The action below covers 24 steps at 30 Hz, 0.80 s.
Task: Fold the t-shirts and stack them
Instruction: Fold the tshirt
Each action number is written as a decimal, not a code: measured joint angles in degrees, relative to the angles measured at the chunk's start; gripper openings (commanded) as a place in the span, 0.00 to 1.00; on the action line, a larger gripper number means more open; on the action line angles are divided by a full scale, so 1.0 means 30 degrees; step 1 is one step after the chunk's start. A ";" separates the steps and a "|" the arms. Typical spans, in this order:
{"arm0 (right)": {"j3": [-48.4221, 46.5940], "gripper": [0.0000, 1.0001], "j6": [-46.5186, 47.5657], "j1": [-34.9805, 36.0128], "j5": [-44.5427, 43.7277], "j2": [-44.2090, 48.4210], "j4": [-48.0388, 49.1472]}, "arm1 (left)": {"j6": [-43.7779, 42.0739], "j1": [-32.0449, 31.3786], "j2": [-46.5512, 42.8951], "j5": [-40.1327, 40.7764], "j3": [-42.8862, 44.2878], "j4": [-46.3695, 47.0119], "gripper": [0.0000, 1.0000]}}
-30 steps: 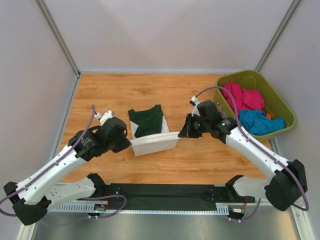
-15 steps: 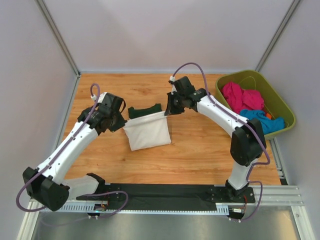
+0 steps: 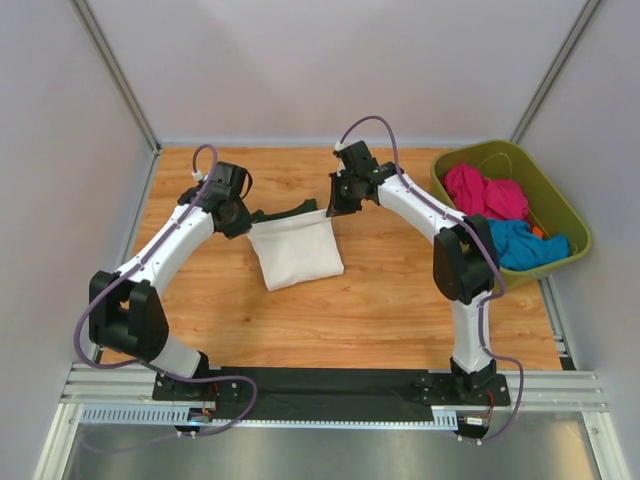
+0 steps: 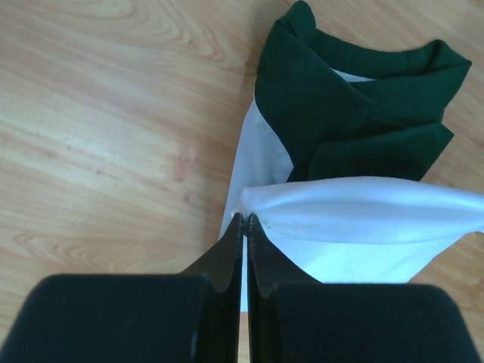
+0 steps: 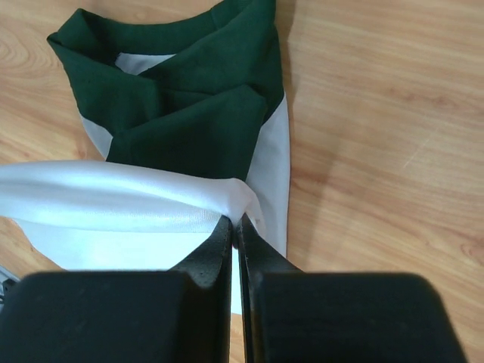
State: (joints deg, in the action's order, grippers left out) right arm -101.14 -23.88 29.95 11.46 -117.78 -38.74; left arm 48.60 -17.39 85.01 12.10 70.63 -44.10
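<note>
left jaws and right jaws each clamp a corner of the white fold of the t-shirt (image 3: 297,258); raised off the tabletop (image 3: 400,300), it hides most of the green sleeves (image 4: 355,98) from above.

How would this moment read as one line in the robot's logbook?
step: folding t-shirt | left gripper: shut on white edge | right gripper: shut on white edge | edge: raised over green sleeves | tub: clothes inside

obstacle: tub (image 3: 505,158) far right | open: table (image 3: 400,300) before t-shirt (image 3: 295,258)
</note>
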 measured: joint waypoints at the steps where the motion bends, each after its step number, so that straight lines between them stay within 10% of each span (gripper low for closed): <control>1: -0.0372 0.00 0.0029 -0.0095 -0.0007 -0.0379 0.0066 | -0.0146 0.0117 0.0481 -0.0007 0.0270 0.0233 0.00; 21: -0.6040 0.10 0.0342 -0.1851 0.1370 -0.6681 0.1829 | -0.1887 0.2280 0.8910 -0.1851 0.4860 0.3927 0.11; 23: -0.6171 0.39 0.0291 -0.1996 0.1209 -0.6681 0.2135 | -0.2455 0.2346 0.9005 -0.1953 0.5311 0.4000 0.30; 24: -0.6375 0.54 0.0350 -0.2113 0.1158 -0.6703 0.2200 | -0.2812 0.2397 0.9114 -0.1887 0.5719 0.3891 0.64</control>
State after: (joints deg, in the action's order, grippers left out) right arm -120.27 -22.83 23.62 14.94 -137.88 -32.14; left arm 40.16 -10.20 112.36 6.44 87.79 -32.42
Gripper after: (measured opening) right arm 0.324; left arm 0.240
